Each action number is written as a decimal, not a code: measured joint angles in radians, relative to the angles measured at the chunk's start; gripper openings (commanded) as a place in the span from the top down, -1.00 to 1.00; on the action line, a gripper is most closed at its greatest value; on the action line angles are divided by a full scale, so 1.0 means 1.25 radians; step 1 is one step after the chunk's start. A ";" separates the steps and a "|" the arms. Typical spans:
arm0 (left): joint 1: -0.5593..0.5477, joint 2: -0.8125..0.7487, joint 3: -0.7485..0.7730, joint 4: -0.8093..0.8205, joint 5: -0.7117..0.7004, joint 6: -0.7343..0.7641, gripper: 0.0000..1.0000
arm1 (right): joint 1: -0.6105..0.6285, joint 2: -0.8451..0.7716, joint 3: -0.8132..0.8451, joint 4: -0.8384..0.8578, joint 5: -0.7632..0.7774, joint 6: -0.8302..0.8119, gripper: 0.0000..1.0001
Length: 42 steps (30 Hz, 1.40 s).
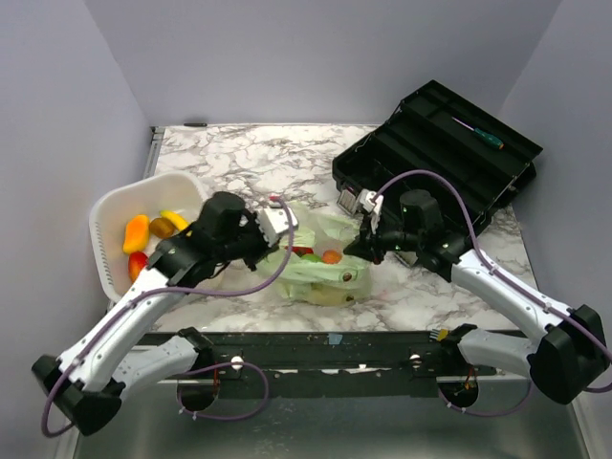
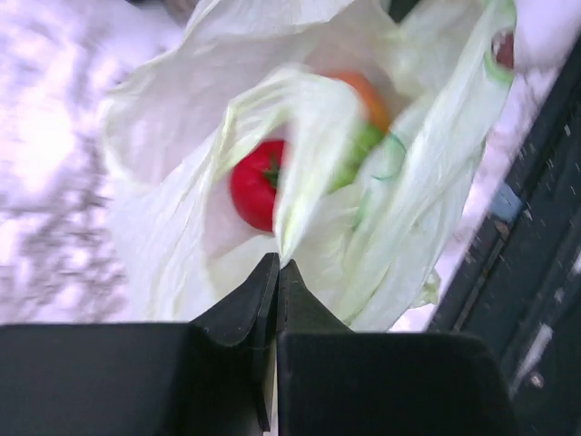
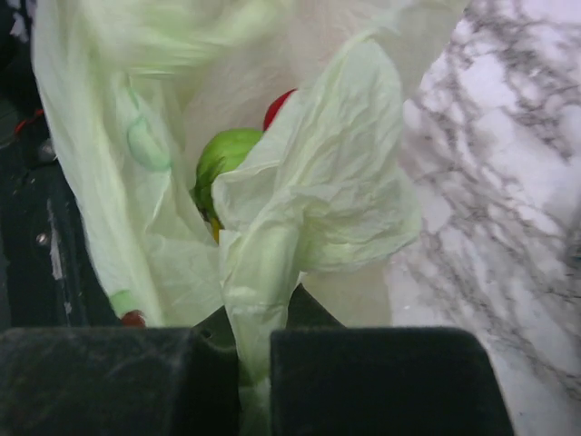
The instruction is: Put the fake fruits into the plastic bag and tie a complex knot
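The pale green plastic bag lies mid-table between both grippers, its mouth held apart. Inside it are a red tomato, an orange fruit and a green round fruit. My left gripper is shut on the bag's left edge, and a thin fold runs into its closed tips. My right gripper is shut on a bunched handle strip of the bag. More fake fruits sit in the white basket: orange mango, yellow banana, a brown piece, a red apple. No knot shows.
The white plastic basket stands at the left. An open black toolbox with a screwdriver stands at the back right, close behind my right gripper. The table's dark front rail runs just below the bag.
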 measured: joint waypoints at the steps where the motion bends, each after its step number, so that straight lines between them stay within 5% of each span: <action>1: 0.023 -0.034 0.021 0.005 -0.003 0.008 1.00 | 0.000 -0.003 0.011 0.004 0.022 0.016 0.99; 8: 0.146 -0.201 0.020 0.187 -0.005 0.038 1.00 | -0.001 -0.060 0.103 0.052 0.151 0.096 0.99; 17: 0.151 -0.382 -0.297 0.270 0.109 0.270 1.00 | -0.001 -0.117 -0.010 0.056 0.166 0.086 0.99; 18: 0.151 -0.403 -0.326 0.260 0.110 0.292 0.96 | -0.001 -0.127 -0.033 0.052 0.162 0.078 0.99; 23: 0.151 -0.494 -0.365 0.157 0.137 0.352 0.10 | -0.001 -0.161 -0.074 0.045 0.116 0.040 0.99; 26: 0.151 -0.485 -0.320 0.099 0.164 0.325 -0.59 | -0.001 -0.163 -0.074 0.047 0.085 0.024 0.99; 30: 0.151 -0.399 -0.195 0.052 0.190 0.247 -0.96 | -0.001 -0.163 -0.072 0.047 0.056 0.012 0.55; 37: 0.151 -0.137 0.136 0.051 0.227 0.100 -0.92 | -0.001 -0.168 -0.027 0.053 0.053 0.014 0.49; 42: 0.149 -0.005 0.237 0.086 0.238 0.063 -0.72 | -0.001 -0.185 0.003 0.063 0.074 0.022 0.50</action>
